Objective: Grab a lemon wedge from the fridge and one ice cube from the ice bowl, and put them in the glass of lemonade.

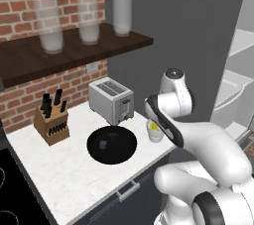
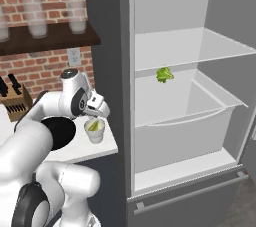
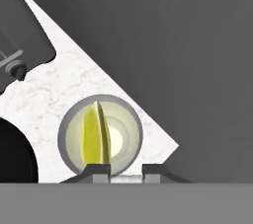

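Observation:
My gripper (image 3: 126,171) hangs right over the glass of lemonade (image 3: 129,119), a short off-white cup near the counter's corner (image 2: 99,133). It is open and empty above the lemon wedge (image 3: 95,134), a yellow-green sliver that sits in the cup's mouth, a little to one side of the pale liquid. From the left, the wedge (image 1: 155,128) shows at the rim of the glass (image 1: 156,138). The ice bowl (image 1: 111,144), wide and black, lies just beside the cup with a faint cube in it. The fridge (image 2: 175,46) stands open to the right with white shelves.
A silver toaster (image 1: 111,100) stands behind the bowl and a knife block (image 1: 51,122) sits to its left. Tall clear glasses (image 1: 89,18) line the wooden shelf above. A green leafy thing (image 2: 164,74) rests on a fridge shelf. The counter ends just right of the cup.

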{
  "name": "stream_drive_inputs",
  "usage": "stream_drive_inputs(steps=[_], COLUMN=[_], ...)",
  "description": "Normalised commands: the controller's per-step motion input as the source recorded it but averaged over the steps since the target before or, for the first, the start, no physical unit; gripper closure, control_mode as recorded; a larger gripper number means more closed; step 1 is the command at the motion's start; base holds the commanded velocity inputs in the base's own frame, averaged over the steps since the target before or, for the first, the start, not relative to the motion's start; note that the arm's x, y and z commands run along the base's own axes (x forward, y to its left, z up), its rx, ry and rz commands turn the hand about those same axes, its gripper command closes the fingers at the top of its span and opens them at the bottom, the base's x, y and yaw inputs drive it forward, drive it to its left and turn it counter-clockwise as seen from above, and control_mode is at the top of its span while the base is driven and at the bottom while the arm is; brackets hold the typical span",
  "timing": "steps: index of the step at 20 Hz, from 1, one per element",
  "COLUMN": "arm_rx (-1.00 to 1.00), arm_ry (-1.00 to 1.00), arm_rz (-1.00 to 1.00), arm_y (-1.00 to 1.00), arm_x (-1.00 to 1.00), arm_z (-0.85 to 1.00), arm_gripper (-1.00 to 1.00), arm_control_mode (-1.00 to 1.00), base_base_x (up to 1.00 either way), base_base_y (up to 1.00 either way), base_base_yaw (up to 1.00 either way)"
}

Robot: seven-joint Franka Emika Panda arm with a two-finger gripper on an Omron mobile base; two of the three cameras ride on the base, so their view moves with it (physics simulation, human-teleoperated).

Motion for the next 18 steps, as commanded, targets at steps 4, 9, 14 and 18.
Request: stream_drive_inputs(steps=[4, 9, 14, 18], arm_rx=[0.0, 0.0, 0.0, 0.0], arm_ry=[-0.07, -0.01, 0.0, 0.0], arm_rz=[-0.07, -0.04, -0.01, 0.0], arm_y=[0.0, 0.13, 0.11, -0.01], arm_x=[-0.1, 0.07, 0.37, 0.4], arm_z=[-0.03, 0.0, 0.0, 0.0], arm_gripper=[1.0, 1.0, 1.0, 1.0], arm_control_mode=[-1.0, -1.0, -1.0, -1.0], base_base_x=[0.0, 0.0, 0.0, 0.0], base_base_y=[0.0, 0.0, 0.0, 0.0], base_base_yaw=[0.0, 0.0, 0.0, 0.0])
